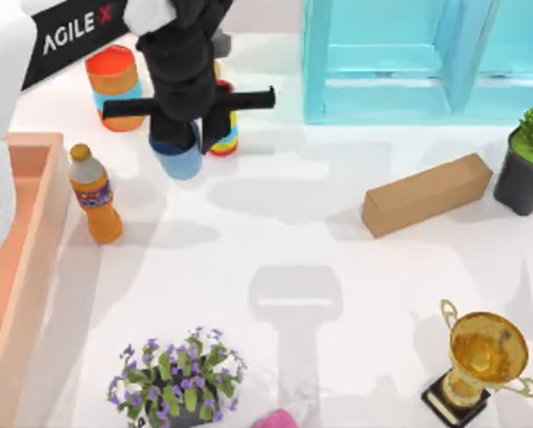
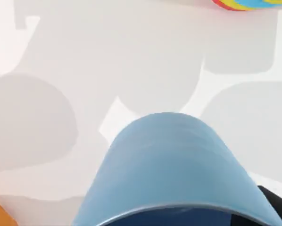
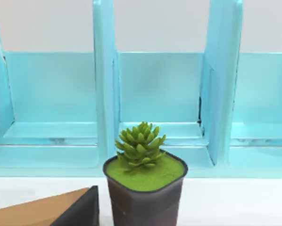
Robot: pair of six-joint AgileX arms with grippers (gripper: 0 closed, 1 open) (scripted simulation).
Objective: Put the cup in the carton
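Note:
The blue cup point(image 1: 179, 162) stands upright at the back left of the table, between the striped can point(image 1: 226, 143) and the orange can point(image 1: 115, 85). My left gripper point(image 1: 195, 134) reaches down over it, with a dark finger on either side of its right wall. In the left wrist view the cup point(image 2: 178, 165) is very close, and one fingertip point(image 2: 275, 205) lies against its wall. The salmon-pink carton point(image 1: 44, 223) lies along the table's left edge, left of and nearer than the cup. My right arm's wrist view faces the back right corner.
An orange drink bottle point(image 1: 95, 198) stands between cup and carton. A turquoise crate point(image 1: 382, 62) fills the back right, with a potted succulent point(image 1: 525, 165) and a brown block point(image 1: 427, 194) before it. A gold trophy point(image 1: 482, 361) and a flowering plant point(image 1: 179, 379) stand in front.

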